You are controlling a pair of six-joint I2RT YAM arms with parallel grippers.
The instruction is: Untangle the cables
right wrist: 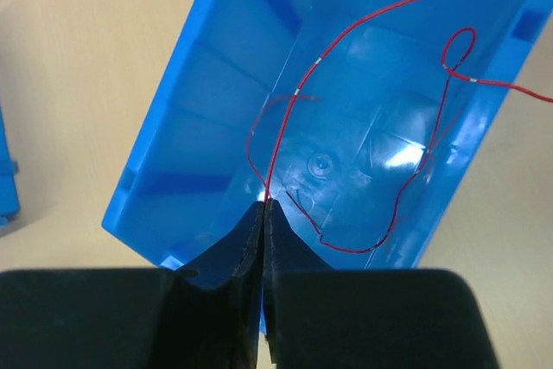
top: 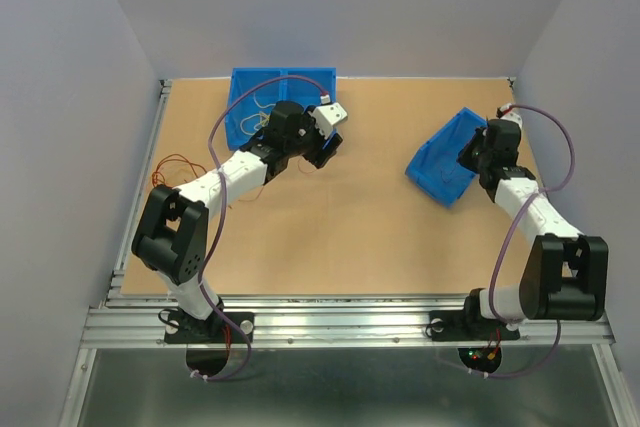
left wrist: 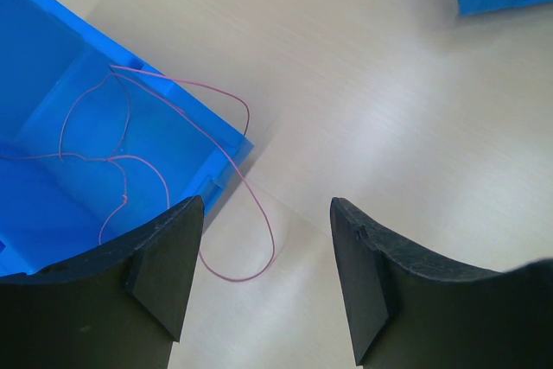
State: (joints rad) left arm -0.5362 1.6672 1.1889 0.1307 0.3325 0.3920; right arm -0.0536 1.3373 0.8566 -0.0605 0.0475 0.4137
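**Q:** Tan table [top: 330,237], and what's on it?

**A:** A far bin [top: 250,97] at the far edge and a second bin [top: 440,162] near the right edge, both blue.

**Q:** Grippers?

**A:** The left gripper [left wrist: 265,209] has its jaws apart, empty, above a pink cable [left wrist: 233,279] spilling from the far bin. The right gripper [right wrist: 264,206] is pinched on a red cable [right wrist: 282,140]. Possibly orange cables [top: 178,169] by the left edge.

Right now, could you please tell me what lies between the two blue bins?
Mostly bare table in the top view. The left wrist view shows a pink cable loop spilling from the left bin onto it, below the open left gripper.
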